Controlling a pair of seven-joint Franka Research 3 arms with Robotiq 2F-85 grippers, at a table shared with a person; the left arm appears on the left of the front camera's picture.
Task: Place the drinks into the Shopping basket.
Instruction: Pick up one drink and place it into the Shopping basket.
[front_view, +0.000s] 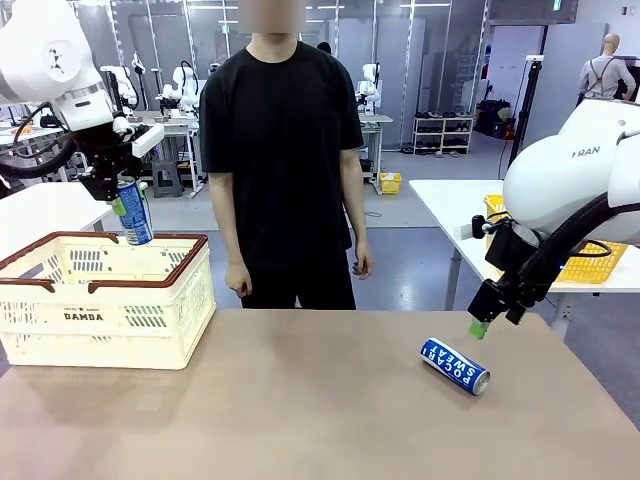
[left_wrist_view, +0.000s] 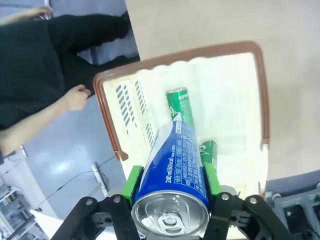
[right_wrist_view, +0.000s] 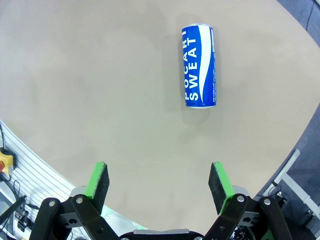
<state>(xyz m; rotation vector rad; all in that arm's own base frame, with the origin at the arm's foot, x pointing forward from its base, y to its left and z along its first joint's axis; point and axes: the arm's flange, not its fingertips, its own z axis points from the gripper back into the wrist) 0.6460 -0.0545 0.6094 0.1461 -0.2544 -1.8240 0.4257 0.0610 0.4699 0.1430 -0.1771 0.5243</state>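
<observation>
Currently the left gripper (left_wrist_view: 171, 181) has its jaws pinched on a slim blue-and-white metal can (left_wrist_view: 175, 157), which is held above the cream slotted plastic shopping basket with a brown rim (front_view: 100, 238) at the table's left edge. Two glossy green metal cans (left_wrist_view: 180, 105) are seen lying inside. A release into the basket is judged due next. The right gripper (right_wrist_view: 159, 182) is spread wide over a second blue-and-white cylindrical can (right_wrist_view: 199, 66) lying sideways near the right edge of the smooth tan table (front_view: 300, 410). A descent and a grasp across its rounded, roll-prone body would be needed.
</observation>
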